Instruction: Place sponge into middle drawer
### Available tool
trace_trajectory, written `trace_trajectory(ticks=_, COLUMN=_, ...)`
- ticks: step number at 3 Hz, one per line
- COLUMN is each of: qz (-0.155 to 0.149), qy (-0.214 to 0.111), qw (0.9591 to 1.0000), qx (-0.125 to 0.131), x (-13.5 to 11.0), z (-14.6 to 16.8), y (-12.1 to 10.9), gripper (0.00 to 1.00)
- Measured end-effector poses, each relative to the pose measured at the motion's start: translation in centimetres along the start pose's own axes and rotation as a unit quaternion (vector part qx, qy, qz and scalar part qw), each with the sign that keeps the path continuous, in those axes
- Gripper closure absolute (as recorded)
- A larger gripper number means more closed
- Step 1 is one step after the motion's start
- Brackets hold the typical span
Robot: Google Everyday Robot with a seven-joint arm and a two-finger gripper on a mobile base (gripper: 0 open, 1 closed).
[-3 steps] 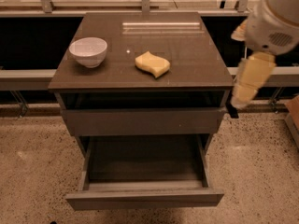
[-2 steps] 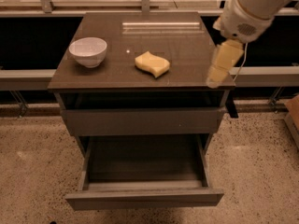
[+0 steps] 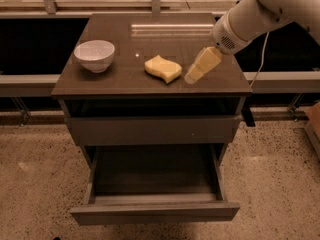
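Your white arm (image 3: 250,19) slants in over the dark table (image 3: 125,44) from its right edge, the yellowish gripper (image 3: 192,77) just beside the pale yellow wavy foam sponge (image 3: 163,69). Grip state: cannot tell.

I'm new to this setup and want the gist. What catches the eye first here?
The pale yellow sponge lies mid-top on the dark cabinet, with the robot's hand poised close to its right. A white bowl sits at the top's left, and low down the middle drawer stands pulled open.
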State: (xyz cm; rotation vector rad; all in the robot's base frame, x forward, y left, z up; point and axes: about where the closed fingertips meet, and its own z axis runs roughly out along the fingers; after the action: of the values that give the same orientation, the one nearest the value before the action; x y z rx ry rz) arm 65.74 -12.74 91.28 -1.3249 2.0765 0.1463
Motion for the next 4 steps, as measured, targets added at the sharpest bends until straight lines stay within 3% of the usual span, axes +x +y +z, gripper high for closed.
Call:
trace_trajectory(ticks=1, qz=0.042, qy=-0.030, qw=0.9987, qx=-0.003, x=-1.1, z=3.8, y=0.1, gripper=0.00)
trace_trajectory(ticks=3, qz=0.080, qy=-0.056, qw=0.9950, qx=-0.022, x=-3.1, z=8.4, y=0.5, gripper=0.00)
trace_trajectory(ticks=4, qz=0.098, qy=-0.073, qw=0.9920, qx=-0.031, x=-3.0, z=10.0, y=0.5, gripper=0.13)
